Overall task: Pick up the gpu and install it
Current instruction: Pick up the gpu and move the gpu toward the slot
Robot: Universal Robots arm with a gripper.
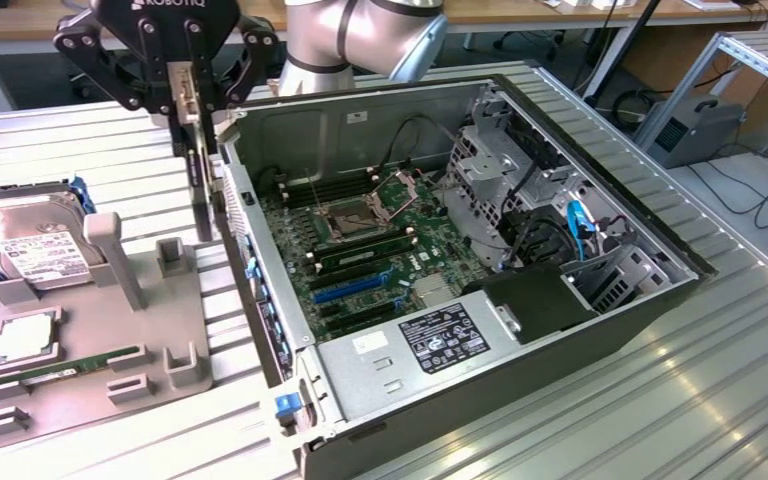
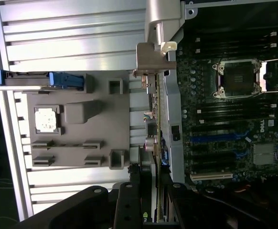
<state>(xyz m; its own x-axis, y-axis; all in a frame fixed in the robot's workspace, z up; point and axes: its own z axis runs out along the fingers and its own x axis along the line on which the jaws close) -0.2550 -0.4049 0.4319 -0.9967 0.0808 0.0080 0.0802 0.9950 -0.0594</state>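
A black robot gripper [image 1: 191, 105] hangs above a ribbed aluminium worktop [image 1: 704, 380], its fingers closed narrowly on the upper end of the gpu [image 1: 203, 190], a thin dark expansion card with a silver metal end bracket. The card hangs upright and edge-on, clear of the worktop. It sits in the gap between a grey moulded parts tray [image 1: 157, 340] and the outer wall of a large open black-and-silver computer case [image 1: 491, 400]. The case lies on its side across the middle of the worktop. In the wrist view, the gripper [image 2: 151, 183] holds the gpu [image 2: 154, 119] just outside the case wall, with the bracket end farthest from the fingers. Inside the case, a green motherboard [image 1: 371, 250] lies face up, with a row of long blue and black expansion slots [image 1: 351, 285] near the wall closest to the card. On the tray, toward the worktop's edge at the exterior view's left, a boxy silver hard drive with a white label [image 1: 31, 245] stands in its cradle. A narrow green memory stick [image 1: 71, 368] lies lower on the same tray. The pickup looks done and the carry toward the case is in hand, but the card is not yet over the board. Seating it would likely call for clearing the wall, lining the card's bottom edge up along one slot, and keeping it square, with the bracket at the case's rear openings.
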